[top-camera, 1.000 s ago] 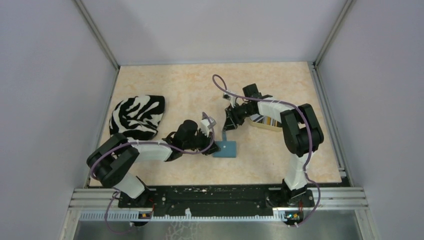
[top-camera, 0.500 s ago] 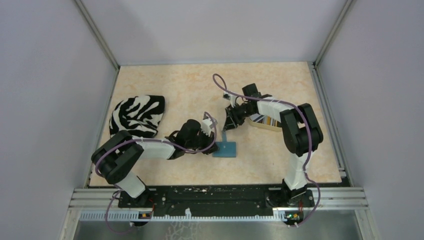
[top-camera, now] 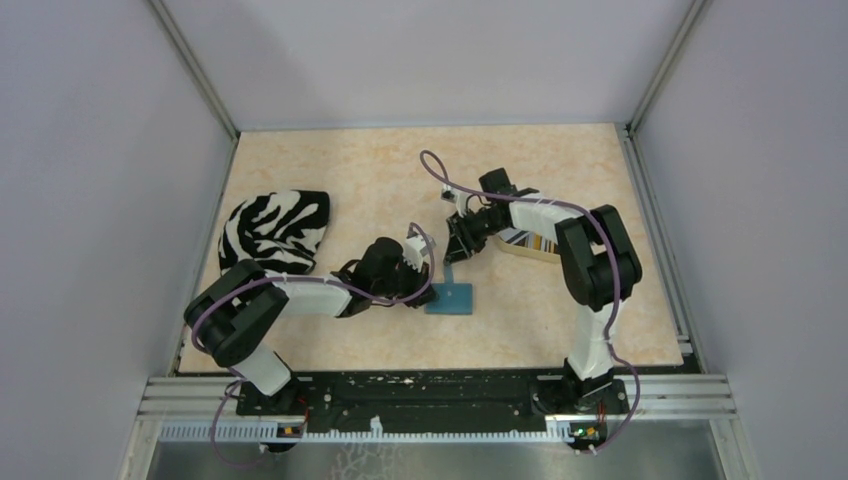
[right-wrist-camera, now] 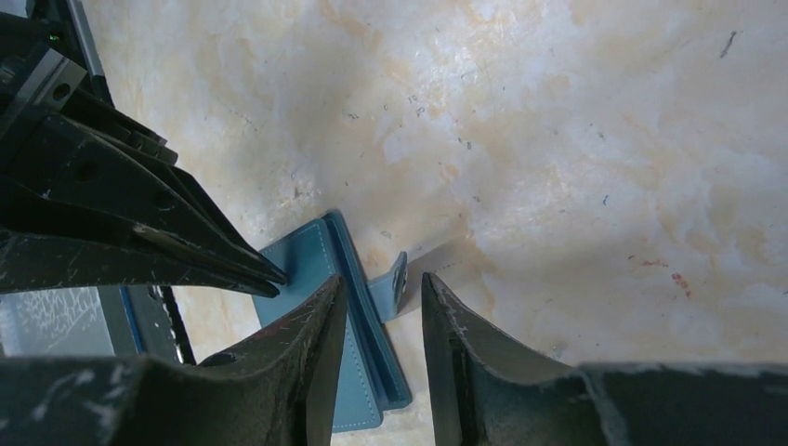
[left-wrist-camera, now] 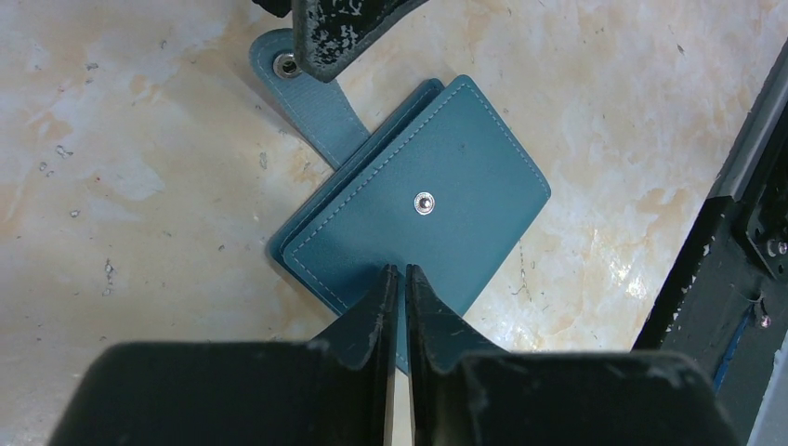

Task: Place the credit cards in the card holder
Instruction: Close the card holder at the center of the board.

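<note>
The card holder lies shut and flat on the bench, near the middle and between the two arms. Its long axis runs roughly left to right in the overhead view. Its snap tab is undone and sticks out from the far long edge, away from the arm bases. The left gripper comes in low from the left, with its tips on the holder's near left end. Its jaws are closed to a sliver and nothing shows between them, so they look to be pinning the holder down rather than pinching it. The right gripper reaches in from the far right, and its jaws stand partly open on either side of the raised tab, with a gap on at least one side and no grip on it yet. So the coming move turns on the tab, which lies straight between the right jaws, and the right arm is the nearer one to pull it and lift the cover. The credit cards sit in a beige tray to the right, partly hidden by that arm, with none in the holder. A zebra-striped cloth lies far left, well apart.
</note>
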Tool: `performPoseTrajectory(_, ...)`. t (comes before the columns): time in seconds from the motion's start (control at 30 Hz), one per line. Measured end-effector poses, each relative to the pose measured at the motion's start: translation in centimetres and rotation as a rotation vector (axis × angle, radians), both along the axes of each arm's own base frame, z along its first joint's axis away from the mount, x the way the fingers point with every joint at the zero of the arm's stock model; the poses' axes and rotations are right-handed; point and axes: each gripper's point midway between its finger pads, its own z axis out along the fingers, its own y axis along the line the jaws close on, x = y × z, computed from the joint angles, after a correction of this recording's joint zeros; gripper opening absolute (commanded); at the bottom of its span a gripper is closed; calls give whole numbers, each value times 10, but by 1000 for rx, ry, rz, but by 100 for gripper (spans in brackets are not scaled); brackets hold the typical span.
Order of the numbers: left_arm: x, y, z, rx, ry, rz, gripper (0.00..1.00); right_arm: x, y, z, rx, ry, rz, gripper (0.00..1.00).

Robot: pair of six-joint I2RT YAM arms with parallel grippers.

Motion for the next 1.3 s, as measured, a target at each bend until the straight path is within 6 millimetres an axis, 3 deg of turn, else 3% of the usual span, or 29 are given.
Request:
performPoseTrajectory(0.6,1,-1,-1,6,6,-1,11,-3,2,-13,-21,39,7,23)
performPoseTrajectory(1.3,1,-1,-1,7,6,-1,10,-3,2,-11,-28,43,13,22)
